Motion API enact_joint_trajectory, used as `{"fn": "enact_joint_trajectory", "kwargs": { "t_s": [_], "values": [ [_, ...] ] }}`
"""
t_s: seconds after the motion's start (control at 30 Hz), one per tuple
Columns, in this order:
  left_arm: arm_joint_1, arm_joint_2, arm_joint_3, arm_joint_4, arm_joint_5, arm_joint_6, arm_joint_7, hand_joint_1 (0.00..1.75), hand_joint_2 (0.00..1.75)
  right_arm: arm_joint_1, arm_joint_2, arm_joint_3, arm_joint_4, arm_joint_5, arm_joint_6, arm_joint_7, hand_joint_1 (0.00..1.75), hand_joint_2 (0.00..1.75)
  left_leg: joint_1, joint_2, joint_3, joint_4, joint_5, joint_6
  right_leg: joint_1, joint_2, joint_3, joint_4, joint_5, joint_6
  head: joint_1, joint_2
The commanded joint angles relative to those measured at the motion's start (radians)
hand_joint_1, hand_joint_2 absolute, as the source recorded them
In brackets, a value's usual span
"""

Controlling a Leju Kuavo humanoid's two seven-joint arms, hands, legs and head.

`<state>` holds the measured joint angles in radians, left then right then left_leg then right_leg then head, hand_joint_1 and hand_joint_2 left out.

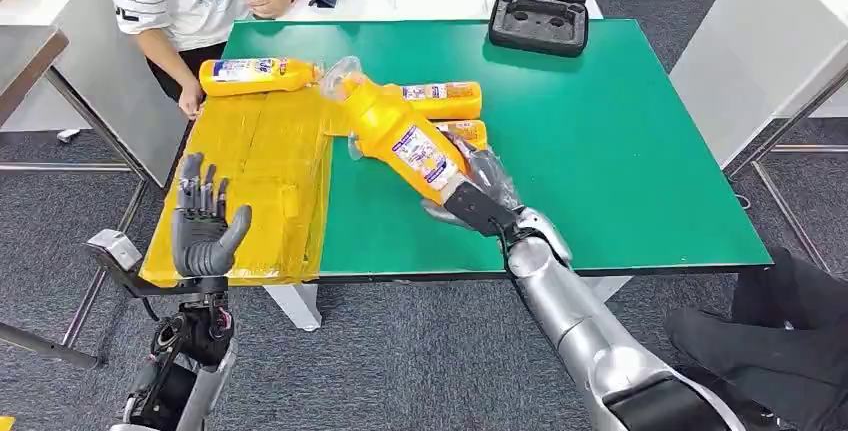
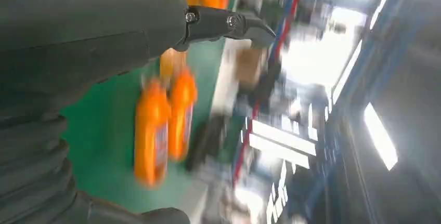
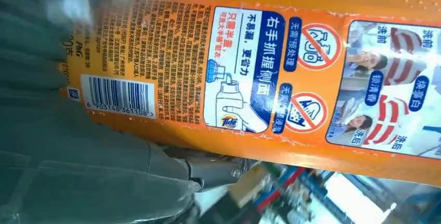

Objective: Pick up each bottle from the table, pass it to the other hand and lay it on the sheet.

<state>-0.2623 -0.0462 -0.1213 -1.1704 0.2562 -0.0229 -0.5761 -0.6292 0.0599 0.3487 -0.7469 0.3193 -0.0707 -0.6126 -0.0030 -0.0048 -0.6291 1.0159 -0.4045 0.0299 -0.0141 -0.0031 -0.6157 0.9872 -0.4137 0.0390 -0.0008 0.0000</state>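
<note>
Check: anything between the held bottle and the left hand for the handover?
Nothing visible. The right hand holds the bottle tilted above the green table; the left hand waits open over the yellow sheet, gap clear.

Two orange bottles are seen blurred, lying side by side on the green tabletop, beyond the left hand.

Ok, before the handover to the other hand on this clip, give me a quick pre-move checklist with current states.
1. Right hand grips the held bottle: ok.
2. Held bottle lifted off the green table: ok.
3. Left hand open and empty to receive: ok.
4. Hands close enough to pass: not ok, far apart.
5. Bare room on the yellow sheet: ok; one bottle at its far end.
6. Person's hand away from the sheet: not ok, at its edge.
</note>
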Motion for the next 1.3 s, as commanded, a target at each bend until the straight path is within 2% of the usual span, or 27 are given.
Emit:
{"fn": "enact_joint_trajectory", "kwargs": {
  "t_s": [0.03, 0.47, 0.57, 0.6, 0.63, 0.73, 0.77, 0.87, 1.13, 1.3],
  "values": [
    [-0.052, 0.007, -0.087, 0.108, 0.014, -0.169, 0.030, 0.00, 1.75, 0.055, 0.041, 0.028, 0.030, -0.031, 0.121, -0.086, 1.75, 1.75, 0.001, 0.000, 0.004, -0.001, -0.001, -0.001, 0.001, 0.000, 0.004, -0.001, -0.001, -0.001, 0.000, 0.000],
    [-0.053, 0.006, -0.087, 0.107, 0.012, -0.167, 0.030, 0.00, 1.75, 0.056, 0.042, 0.030, 0.028, -0.030, 0.118, -0.084, 1.75, 1.75, 0.001, 0.000, 0.003, -0.001, -0.002, -0.002, 0.001, 0.000, 0.003, -0.001, -0.001, -0.001, 0.000, 0.000],
    [-0.049, -0.001, -0.100, 0.094, -0.008, -0.161, 0.027, 0.00, 1.75, 0.073, 0.053, 0.046, 0.011, -0.038, 0.157, -0.086, 1.75, 1.75, 0.001, 0.000, 0.006, 0.000, -0.003, -0.003, 0.001, 0.000, 0.006, 0.000, -0.003, -0.002, 0.000, 0.000],
    [-0.050, -0.010, -0.117, 0.082, -0.042, -0.141, 0.025, 0.00, 1.75, 0.090, 0.062, 0.067, -0.004, -0.048, 0.201, -0.086, 1.75, 1.75, 0.002, 0.000, 0.006, 0.000, -0.003, -0.003, 0.002, 0.000, 0.006, -0.001, -0.003, -0.002, 0.000, 0.000],
    [-0.053, -0.017, -0.125, 0.078, -0.046, -0.141, 0.028, 0.00, 1.75, 0.095, 0.070, 0.077, -0.001, -0.054, 0.218, -0.086, 1.75, 1.75, 0.001, 0.000, 0.003, 0.000, -0.002, -0.002, 0.001, 0.000, 0.003, 0.000, -0.001, -0.001, 0.000, 0.000],
    [-0.083, -0.028, -0.156, 0.097, -0.069, -0.122, 0.038, 0.00, 1.75, 0.077, 0.095, 0.152, 0.062, -0.007, 0.211, -0.086, 1.75, 1.75, 0.002, 0.000, 0.006, 0.000, -0.004, -0.003, 0.002, -0.001, 0.007, 0.000, -0.003, -0.002, 0.000, 0.000],
    [-0.090, -0.030, -0.163, 0.103, -0.079, -0.113, 0.038, 0.00, 1.75, 0.073, 0.101, 0.160, 0.070, -0.005, 0.208, -0.086, 1.75, 1.75, 0.001, 0.000, 0.003, 0.000, -0.002, -0.002, 0.001, 0.000, 0.003, 0.000, -0.002, -0.002, 0.000, 0.000],
    [-0.098, -0.039, -0.172, 0.122, -0.104, -0.085, 0.027, 0.00, 1.75, 0.062, 0.119, 0.176, 0.096, -0.008, 0.212, -0.086, 1.75, 1.75, 0.001, 0.000, 0.003, 0.000, -0.002, -0.002, 0.001, 0.000, 0.003, 0.000, -0.002, -0.002, 0.000, 0.000],
    [-0.088, -0.044, -0.200, 0.150, -0.105, -0.123, 0.014, 0.00, 1.75, 0.039, 0.124, 0.208, 0.165, 0.016, 0.255, -0.086, 1.75, 1.75, 0.001, 0.000, 0.002, -0.001, -0.001, -0.002, 0.000, -0.001, 0.003, -0.001, -0.001, -0.001, 0.000, 0.000],
    [-0.096, -0.051, -0.208, 0.166, -0.106, -0.136, 0.009, 0.00, 1.75, 0.051, 0.126, 0.221, 0.160, 0.002, 0.238, -0.086, 1.75, 1.75, 0.001, -0.001, 0.004, -0.001, -0.002, -0.002, 0.001, -0.001, 0.005, -0.001, -0.002, -0.002, 0.000, 0.000]
  ]
}}
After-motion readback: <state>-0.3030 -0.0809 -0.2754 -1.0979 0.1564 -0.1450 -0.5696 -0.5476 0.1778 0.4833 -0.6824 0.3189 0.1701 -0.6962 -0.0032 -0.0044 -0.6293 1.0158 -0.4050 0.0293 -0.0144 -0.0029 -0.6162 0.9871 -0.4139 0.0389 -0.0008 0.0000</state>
